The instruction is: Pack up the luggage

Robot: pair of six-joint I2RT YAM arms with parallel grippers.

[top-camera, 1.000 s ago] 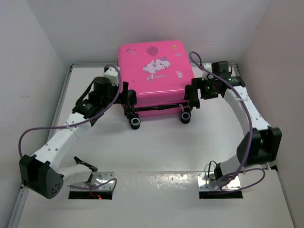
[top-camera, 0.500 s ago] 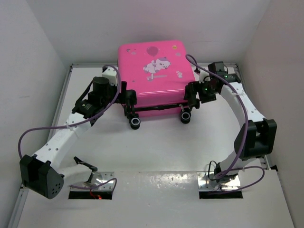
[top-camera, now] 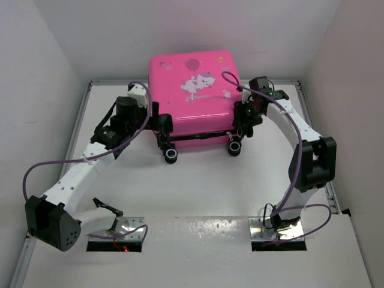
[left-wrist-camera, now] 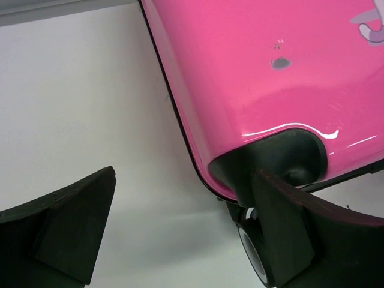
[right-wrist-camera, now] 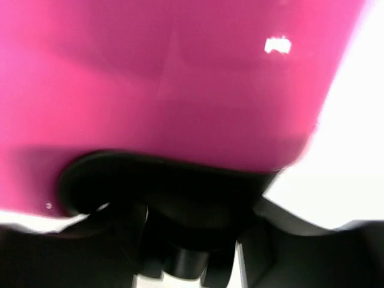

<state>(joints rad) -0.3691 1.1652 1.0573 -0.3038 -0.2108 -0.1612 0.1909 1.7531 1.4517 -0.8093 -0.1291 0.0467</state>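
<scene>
Right gripper (top-camera: pixel 242 122) moved in against suitcase (top-camera: pixel 193 99) at its near corner, grip unclear. Left gripper (top-camera: pixel 161 127) wide open opposite. Suitcase shut; probably repositioning.

Overall light: bright and even, coming from above; the top view is well exposed.
Shadows: soft and short, under the near edge of the luggage (top-camera: pixel 192 102) and beneath both arms on the surface (top-camera: pixel 204 186).
Glare: a thin white streak along the shell's lower curve in the left wrist view, and a small bright spot at upper right in the right wrist view.
Focus, left wrist: the shell is sharp.
Focus, right wrist: the whole frame is blurred and smeared; the surface at right is blown out to white.
Colour: the pink is heavily saturated, darker magenta up close.
</scene>
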